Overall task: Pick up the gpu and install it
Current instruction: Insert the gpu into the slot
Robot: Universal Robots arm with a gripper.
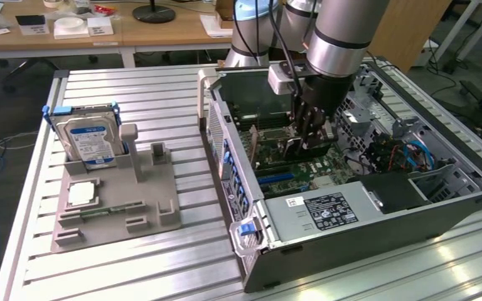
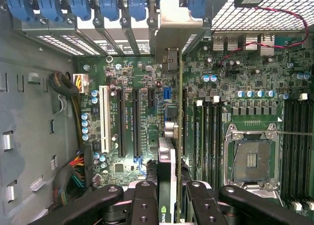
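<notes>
Ribbed metal counter (image 1: 140, 100), with wooden desks behind it. On it we note an open PC case (image 1: 375, 213) lying on its side toward the exterior view's right edge, and a grey fixture tray (image 1: 115, 200) toward the left edge carrying a hard drive (image 1: 90, 141) stood upright and a small square chip (image 1: 82, 193).

Arm reaches down into the case from above. Gripper (image 1: 308, 135) sits low over the motherboard (image 2: 127, 77), fingers (image 2: 142, 200) narrowed onto the gpu (image 2: 167, 161), which they clamp edge-on between them. In the wrist view the card runs straight out from between the fingers, long axis along the row of expansion slots (image 2: 121, 122), its pale bracket (image 2: 171, 18) at the far end against the case's rear wall among the blue slot latches (image 2: 110, 6).

We judge the card to be hanging directly below the gripper, thin edge down, lined up parallel with the slots and just beside the two long black ones. Whether its lower edge is already touching a slot we cannot tell. Empty CPU socket (image 2: 250, 158) lies well off to one side.
</notes>
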